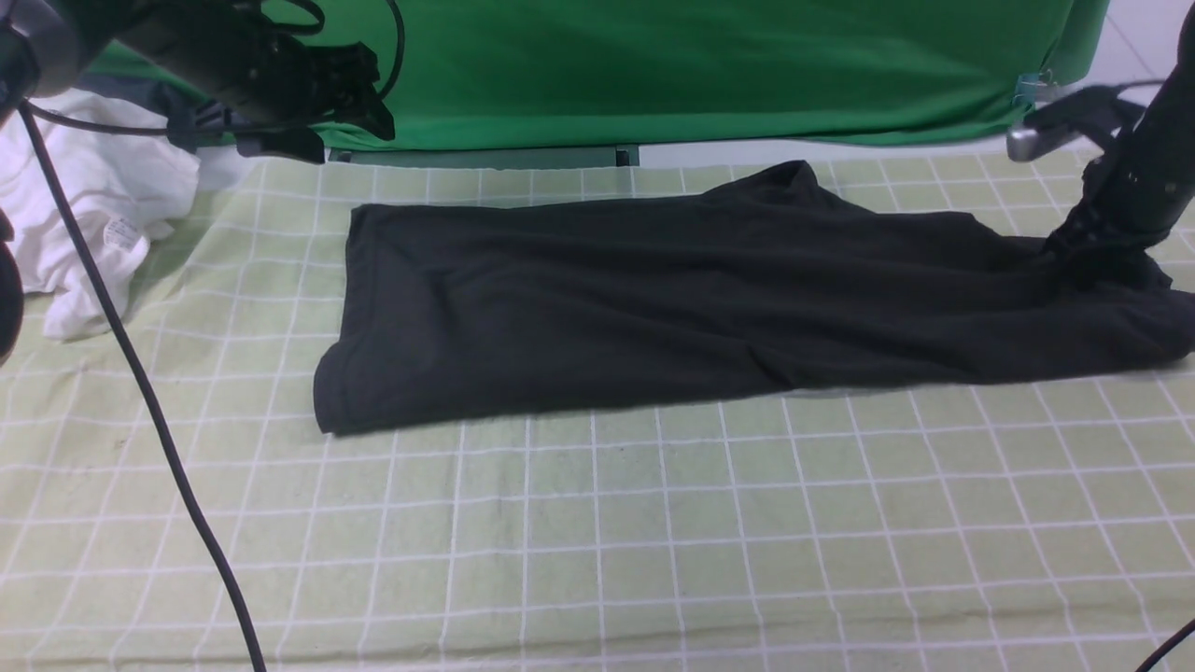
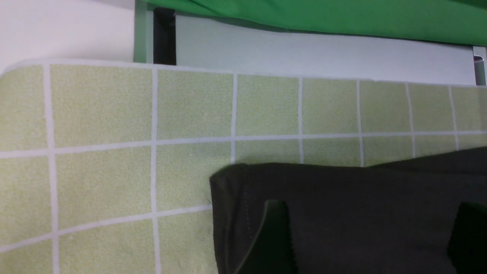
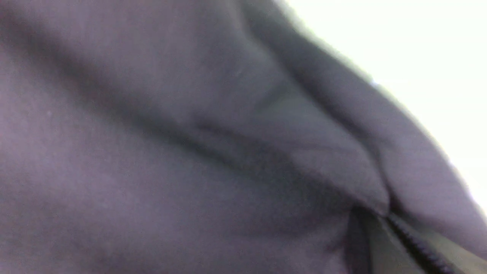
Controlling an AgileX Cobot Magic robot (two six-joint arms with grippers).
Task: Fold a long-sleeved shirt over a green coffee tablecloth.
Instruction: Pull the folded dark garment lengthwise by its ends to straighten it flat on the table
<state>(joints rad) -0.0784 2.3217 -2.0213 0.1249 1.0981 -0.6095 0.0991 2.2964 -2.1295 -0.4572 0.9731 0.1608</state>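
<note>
we've got long-sleeved shirt (image 1: 653, 308) in long strip, right gripper (image 1: 1090, 250) clamped on its end; left gripper (image 2: 371, 236) wide, empty, over far corner; next we'd guess: carry end leftward, keep it flat

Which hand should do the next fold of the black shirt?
Probably the right hand: it is shut on the shirt at its right end. The left hand hangs open above the far left corner, holding nothing.

Table hidden under grid-lined tablecloth (image 1: 597, 523). Black shirt (image 1: 653, 308) spread on it, one end at right pincer (image 1: 1088, 250). White garment (image 1: 84, 215) heaped left of left pincer (image 1: 341, 131), seemingly on the cloth.
</note>
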